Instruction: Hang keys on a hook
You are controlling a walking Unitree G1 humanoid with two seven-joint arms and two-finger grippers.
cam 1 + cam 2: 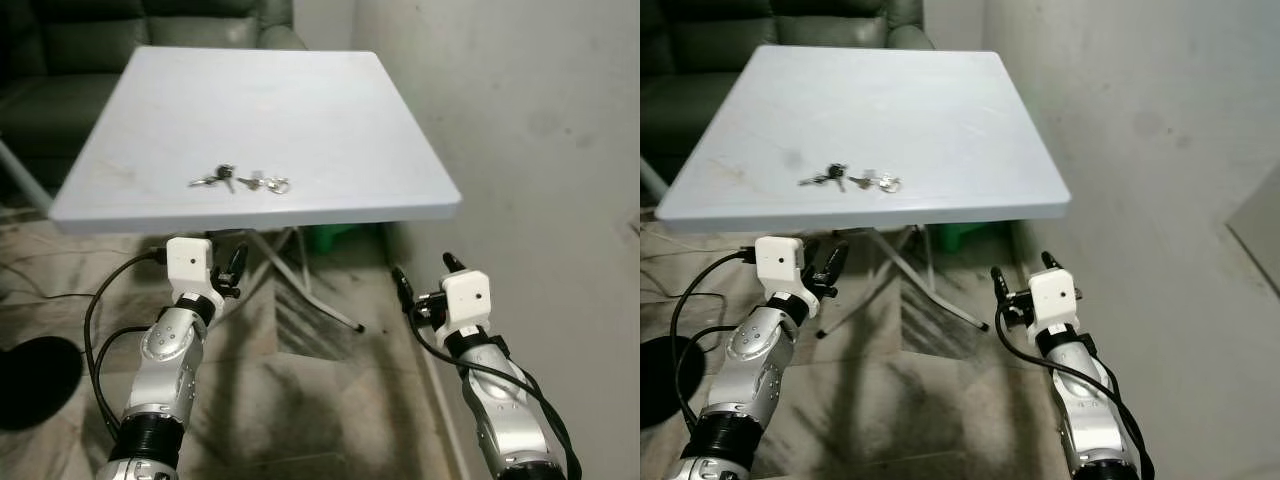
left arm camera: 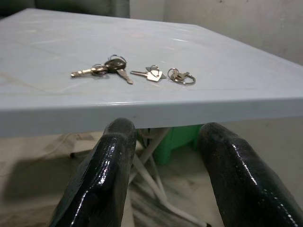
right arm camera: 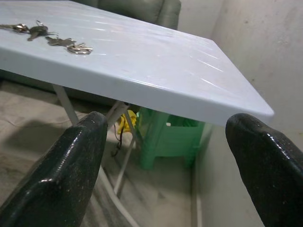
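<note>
Two small bunches of keys lie side by side near the front edge of a white folding table. The left bunch has dark-headed keys, and the right bunch is silvery with a ring. Both grippers are slightly above the tabletop's height and short of its front edge. My left gripper is just in front of that edge, short of the keys, open with nothing in it. In its wrist view the keys lie beyond the two fingertips. My right gripper is open wide near the table's right front corner, well right of the keys.
A dark green sofa stands behind the table. A pale wall runs close along the right. Under the table are crossed white legs and a green plastic thing. A black round object and cables lie on the floor, left.
</note>
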